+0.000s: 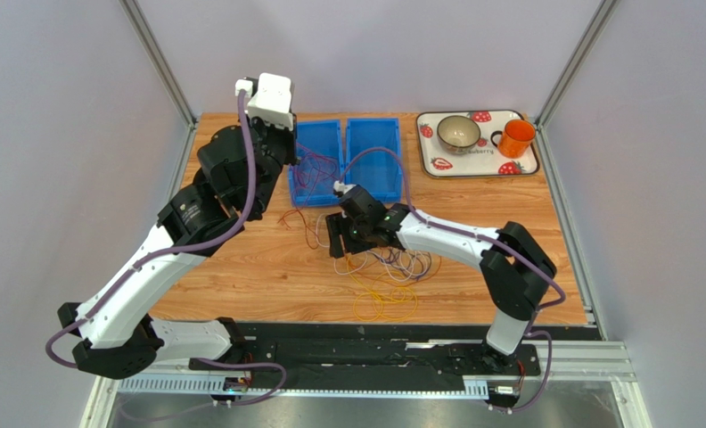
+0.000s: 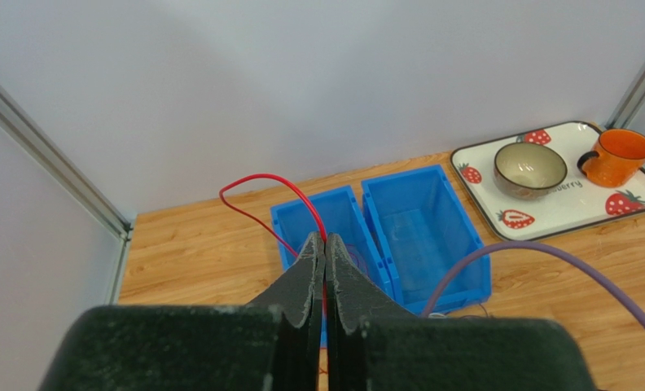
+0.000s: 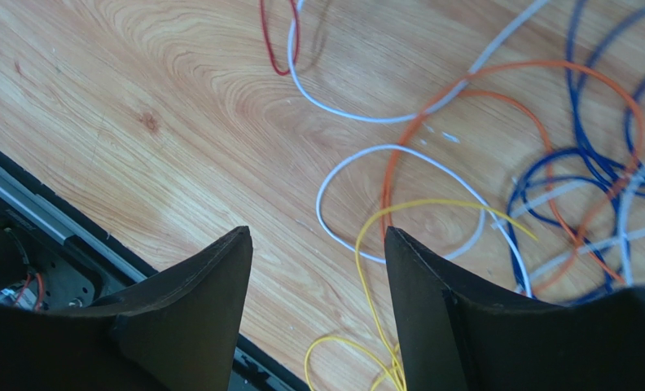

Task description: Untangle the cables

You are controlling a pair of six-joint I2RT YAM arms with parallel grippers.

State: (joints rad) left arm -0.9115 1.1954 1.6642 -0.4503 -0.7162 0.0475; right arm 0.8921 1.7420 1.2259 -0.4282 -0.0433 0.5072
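**Item:** cable tangle (image 1: 390, 267). White, orange, yellow and blue strands are interlaced in loose loops on the wooden table (image 1: 258, 267), in front of two blue bins.

**Left gripper** (image 2: 326, 244): the fingers are pressed together, with a red cable (image 2: 261, 183) pinched at the tips. The gripper is held raised over the left blue bin (image 2: 297, 218), and the cable arches up and away from it.

**Right gripper** (image 3: 318, 234): the jaws are spread and nothing is held. It is poised low over the tangle's edge, with a yellow cable (image 3: 360, 269) running under the gap and a white cable (image 3: 383, 148) looped just beyond.

**Step judged in hand:** separation of the red strand, lifted by the left arm, with a second hold to be taken by the right.

**Next move, as judged:** a single strand should be centred between the spread jaws before closing, so that its neighbours are not caught with it. The rest of the tangle would then be held down or drawn aside.
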